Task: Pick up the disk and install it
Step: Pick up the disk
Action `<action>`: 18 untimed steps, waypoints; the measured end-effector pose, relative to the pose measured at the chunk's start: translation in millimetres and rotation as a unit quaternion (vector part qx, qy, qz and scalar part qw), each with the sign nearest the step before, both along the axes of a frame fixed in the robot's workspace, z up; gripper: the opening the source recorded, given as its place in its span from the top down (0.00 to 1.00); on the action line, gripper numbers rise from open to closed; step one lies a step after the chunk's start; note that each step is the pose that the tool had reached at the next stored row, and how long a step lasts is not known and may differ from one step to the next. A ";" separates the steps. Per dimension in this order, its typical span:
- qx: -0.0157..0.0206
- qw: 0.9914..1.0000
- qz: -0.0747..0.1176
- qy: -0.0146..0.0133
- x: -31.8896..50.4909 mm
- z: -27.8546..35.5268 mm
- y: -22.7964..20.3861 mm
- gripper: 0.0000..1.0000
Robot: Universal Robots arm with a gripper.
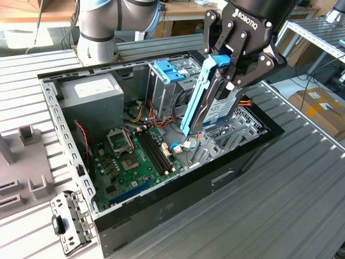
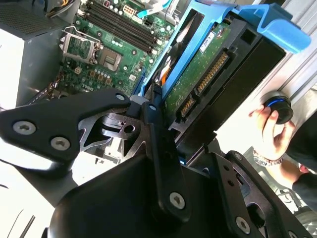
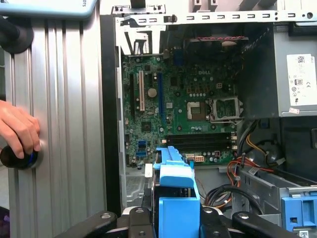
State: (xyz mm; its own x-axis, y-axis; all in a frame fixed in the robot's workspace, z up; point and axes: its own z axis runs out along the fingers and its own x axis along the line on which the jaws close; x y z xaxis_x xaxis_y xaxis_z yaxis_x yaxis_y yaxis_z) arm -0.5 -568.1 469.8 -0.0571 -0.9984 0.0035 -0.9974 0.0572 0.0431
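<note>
A: Where does your gripper stand?
B: Your gripper (image 1: 225, 73) is clamped on the disk (image 1: 218, 110), which hangs tilted over the open computer case (image 1: 178, 186), near its drive cage (image 1: 159, 91).
A: And around it?
B: The motherboard (image 1: 129, 162) lies to the exterior view's left; the case sits on your ribbed desk (image 1: 302, 178). A person's hand (image 3: 19, 130) grips a black knob (image 3: 15, 158).

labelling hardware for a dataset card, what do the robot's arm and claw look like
The arm has rounded silver-grey joints with light-blue end caps. The claw is matte black, its fingers flat linkages joined by silver pins and screws, with white lettering on its body.
</note>
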 end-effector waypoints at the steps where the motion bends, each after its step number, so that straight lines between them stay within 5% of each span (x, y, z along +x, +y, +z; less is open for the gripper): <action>1: 0.000 1.000 0.000 0.000 1.5 0.0 0.0 0.64; 18: 0.000 1.000 0.000 0.000 31.1 0.0 0.0 0.64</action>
